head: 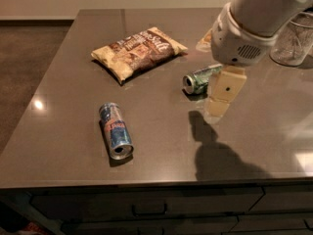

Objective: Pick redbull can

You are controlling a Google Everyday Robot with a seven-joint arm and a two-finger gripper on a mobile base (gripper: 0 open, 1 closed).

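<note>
The redbull can (116, 130) lies on its side on the dark grey counter (63, 106), left of centre near the front, with its open silver top pointing at the front edge. My gripper (217, 107) hangs from the white arm (244, 28) above the counter, well to the right of the redbull can and not touching it. It sits just right of a shorter green patterned can (198, 79) that also lies on its side, and it covers that can's far end. Its shadow falls on the counter just below it.
A brown chip bag (138, 52) lies flat at the back middle. A glass jar (291, 42) stands at the far right, partly behind the arm. The counter's front edge runs above dark drawers (146, 207). Floor lies to the left.
</note>
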